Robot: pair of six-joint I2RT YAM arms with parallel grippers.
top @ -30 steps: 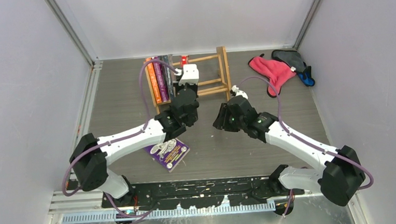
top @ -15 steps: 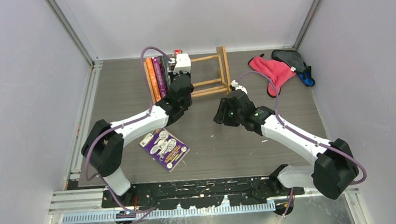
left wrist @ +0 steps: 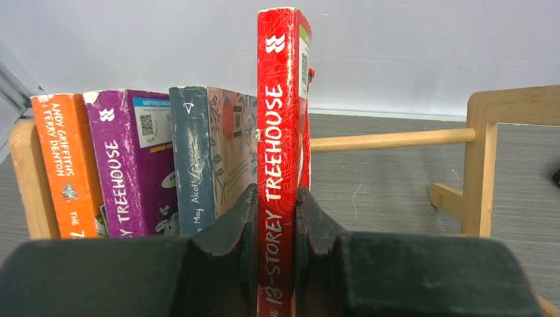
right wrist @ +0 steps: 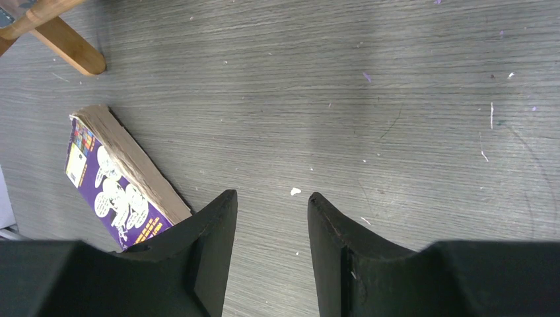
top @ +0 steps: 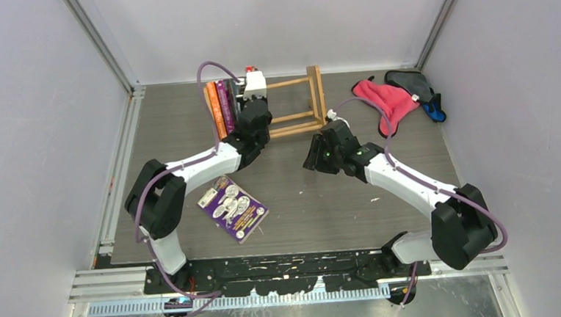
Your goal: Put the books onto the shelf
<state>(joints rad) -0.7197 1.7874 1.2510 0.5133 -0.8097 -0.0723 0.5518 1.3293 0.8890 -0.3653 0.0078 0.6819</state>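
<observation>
Left claw (left wrist: 276, 218) is clamping a red paperback (left wrist: 280, 99) upright at the wooden-rail shelf (left wrist: 485, 145), beside three standing books (left wrist: 139, 165). Right claw (right wrist: 271, 211) is hanging apart, empty; purple book (top: 234, 210) is lying flat on the grained worktop (top: 339, 206).

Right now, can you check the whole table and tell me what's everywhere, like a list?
Surface: grey wood-grain table, a few small specks.
Job's things: wooden shelf holds three upright books at its left end; red book upright beside them; purple book lies flat on the table.
Clutter: pink cloth and grey cloth in the far right corner.
Grippers: left gripper shut on the red book; right gripper open, empty, over bare table.
Cables: purple cables run along both arms.
Surroundings: pale walls, metal rails at the edges.
</observation>
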